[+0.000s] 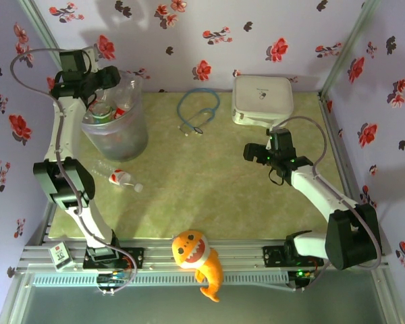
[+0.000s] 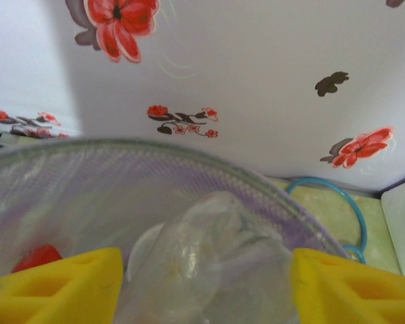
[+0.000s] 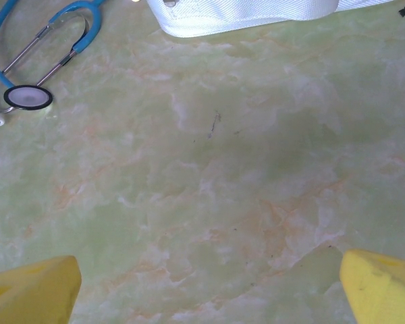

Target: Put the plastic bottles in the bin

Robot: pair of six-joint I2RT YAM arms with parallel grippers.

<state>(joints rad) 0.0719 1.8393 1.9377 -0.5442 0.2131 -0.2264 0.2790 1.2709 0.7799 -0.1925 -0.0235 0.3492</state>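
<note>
**Plastic bottles: several binned, one loose on the desk**

Top external view. Plastic bottles [image 1: 104,111], red-capped with red or green-and-white labels, are heaped inside the bin [image 1: 118,138], which stands at the far left of the desk [image 1: 209,196]. A lone bottle [image 1: 118,177] lies on its side just in front of the bin, apart from it. The left end effector [image 1: 111,75] hangs above the bin's far rim. The right end effector [image 1: 251,152] hovers low over bare desk at centre-right, near a white case [image 1: 262,99]. A blue stethoscope [image 1: 197,111] lies between bin and case. An orange plush fish [image 1: 196,260] sits on the near rail.

Left wrist view. A clear bottle [image 2: 216,263] fills the gap between the yellow fingers [image 2: 61,287], above the bin's mouth. Whether it is clamped or loose cannot be told. A red patch [image 2: 37,258] shows deeper in the bin.

Right wrist view. The yellow fingers [image 3: 34,290] are spread wide with nothing between them, over green marbled desk. The stethoscope and case lie beyond.
</note>
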